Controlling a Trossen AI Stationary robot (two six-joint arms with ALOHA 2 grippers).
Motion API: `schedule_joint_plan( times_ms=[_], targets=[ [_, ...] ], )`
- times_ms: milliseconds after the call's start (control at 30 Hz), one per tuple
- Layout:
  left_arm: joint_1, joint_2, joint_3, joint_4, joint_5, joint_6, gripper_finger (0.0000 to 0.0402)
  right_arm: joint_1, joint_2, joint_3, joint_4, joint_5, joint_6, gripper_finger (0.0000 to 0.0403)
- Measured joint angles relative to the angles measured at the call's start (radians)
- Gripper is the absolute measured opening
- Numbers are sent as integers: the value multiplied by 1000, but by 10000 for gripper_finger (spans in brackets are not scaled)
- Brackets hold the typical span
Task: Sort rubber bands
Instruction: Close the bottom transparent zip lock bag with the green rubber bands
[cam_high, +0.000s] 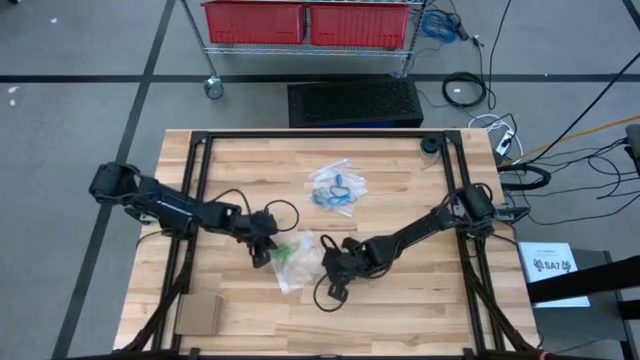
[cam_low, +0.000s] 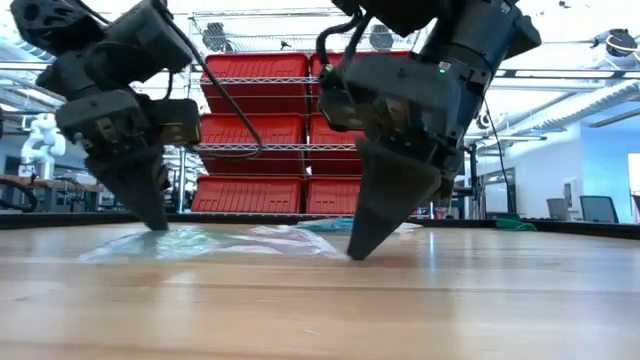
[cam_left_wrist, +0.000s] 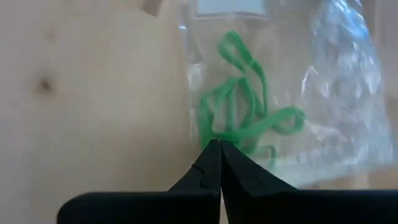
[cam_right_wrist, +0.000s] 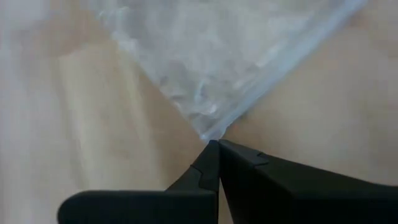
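Note:
A clear plastic bag (cam_high: 298, 262) lies flat on the wooden table (cam_high: 420, 300) between my two grippers. Green rubber bands (cam_left_wrist: 249, 118) lie loosely tangled inside it. My left gripper (cam_high: 262, 248) is shut, with its tips on the bag right by the green rubber bands. My right gripper (cam_high: 328, 266) is shut at the bag's opposite corner. In the low view both grippers slant down, left (cam_low: 155, 222) and right (cam_low: 358, 250), and their tips are at the table top. A second clear bag (cam_high: 337, 188) holding blue rubber bands lies farther back. My left gripper meets the bag at its side next to the green bands (cam_left_wrist: 214, 134), slanting down from the table's left. The shut tips hide the plastic between them. The bag lies flat on the table. My right gripper meets the bag's corner (cam_right_wrist: 208, 132) at its fingertips, slanting down from the table's right. The corner ends right at the tips, and the bag spreads away from them on the wood.
A brown flat card (cam_high: 200, 315) lies near the front left corner. A small black round part (cam_high: 430, 146) sits at the back right. A black cable loop (cam_high: 328, 295) hangs by my right gripper. Bare wood lies toward the front right.

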Motion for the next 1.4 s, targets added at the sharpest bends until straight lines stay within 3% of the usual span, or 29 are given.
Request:
schedule_joint_plan(
  times_ms=[233, 367, 467, 600, 767, 833, 900, 1033, 1233, 1400],
  targets=[
    [-107, 0, -61, 136, -19, -198, 2, -84, -73, -6, -238, 75, -109, 0],
    [-177, 0, -73, 248, -101, -278, 2, -152, -132, -13, -392, 89, -203, 0],
    [-221, 0, -75, 340, -167, -301, 2, -211, -204, -47, -408, 58, -282, 0],
    [-258, 0, -75, 421, -242, -290, 2, -300, -352, -252, -190, -79, -333, 0],
    [-257, -40, -75, 338, -410, -212, 2, -345, -455, -538, 396, -179, -145, 0],
    [-222, -66, -74, 261, -427, -198, 2, -315, -440, -565, 608, -158, -99, 0],
    [-181, -91, -75, 172, -429, -198, 2, -282, -407, -545, 687, -98, -90, 4],
    [-97, -134, -77, 119, -425, -182, 2, -245, -309, -446, 599, -30, -119, 37],
    [-11, -110, -77, 291, -189, -38, 2, -234, -142, -287, 548, -29, -173, 132],
    [13, -82, -78, 338, -143, -5, 20, -259, -42, -193, 499, -26, -175, 188]
  ],
)
